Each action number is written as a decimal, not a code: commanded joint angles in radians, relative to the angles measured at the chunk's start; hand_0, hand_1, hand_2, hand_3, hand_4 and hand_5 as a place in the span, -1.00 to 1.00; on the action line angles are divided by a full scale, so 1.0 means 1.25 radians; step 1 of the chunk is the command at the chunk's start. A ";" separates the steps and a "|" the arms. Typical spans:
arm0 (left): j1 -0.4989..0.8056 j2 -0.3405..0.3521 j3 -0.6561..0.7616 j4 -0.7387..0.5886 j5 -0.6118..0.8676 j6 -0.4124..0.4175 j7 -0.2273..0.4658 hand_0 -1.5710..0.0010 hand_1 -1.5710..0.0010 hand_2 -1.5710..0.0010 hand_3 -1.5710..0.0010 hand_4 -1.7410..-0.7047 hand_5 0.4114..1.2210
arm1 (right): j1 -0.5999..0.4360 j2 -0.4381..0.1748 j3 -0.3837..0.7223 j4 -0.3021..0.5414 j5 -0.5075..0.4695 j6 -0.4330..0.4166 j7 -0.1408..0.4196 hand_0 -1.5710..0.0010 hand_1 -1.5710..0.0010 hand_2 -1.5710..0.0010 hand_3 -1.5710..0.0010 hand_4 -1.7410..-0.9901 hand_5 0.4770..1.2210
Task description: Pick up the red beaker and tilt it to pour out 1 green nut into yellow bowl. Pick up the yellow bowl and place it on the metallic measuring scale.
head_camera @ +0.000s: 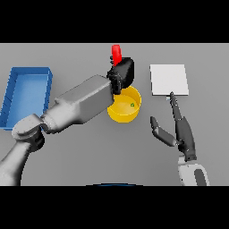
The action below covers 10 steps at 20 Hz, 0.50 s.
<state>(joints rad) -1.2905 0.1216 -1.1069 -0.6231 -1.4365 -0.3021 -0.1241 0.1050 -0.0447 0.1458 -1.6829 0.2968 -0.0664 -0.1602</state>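
Your left hand is clamped round the red beaker behind the yellow bowl, which apparently holds one green nut; tilt further and extras spill. Right hand, fingers straight, rests nearby.

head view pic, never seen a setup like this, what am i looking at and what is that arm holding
This is a humanoid robot's own view, looking down from its head at a grey table. Its left hand, on the big white and grey arm, is curled round a red beaker above a yellow bowl. A small green nut lies inside the bowl. The right hand hovers open at the lower right, fingers straight, pointing toward a flat pale square plate, the measuring scale. At the far left sits a blue tray.
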 commanded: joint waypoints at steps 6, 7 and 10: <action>-0.073 -0.005 0.023 0.047 0.004 0.031 -0.047 -1.00 -1.00 -1.00 -1.00 -0.97 1.00 | -0.012 0.002 -0.001 -0.005 -0.004 0.001 0.016 1.00 1.00 1.00 1.00 0.88 -0.44; -0.090 -0.002 0.036 0.063 0.008 0.033 -0.041 -1.00 -1.00 -1.00 -1.00 -0.97 1.00 | -0.002 -0.004 -0.003 -0.001 -0.010 0.007 -0.002 1.00 1.00 1.00 1.00 0.88 -0.44; -0.153 0.032 0.094 0.088 0.041 0.034 -0.048 -1.00 -1.00 -1.00 -1.00 -0.97 1.00 | 0.003 -0.004 0.003 -0.013 0.011 -0.008 -0.010 1.00 1.00 1.00 1.00 0.91 -0.45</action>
<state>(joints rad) -1.4829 0.1624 -0.9897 -0.5126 -1.3858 -0.2598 -0.1822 0.1085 -0.0500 0.1492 -1.6994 0.3110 -0.0760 -0.1747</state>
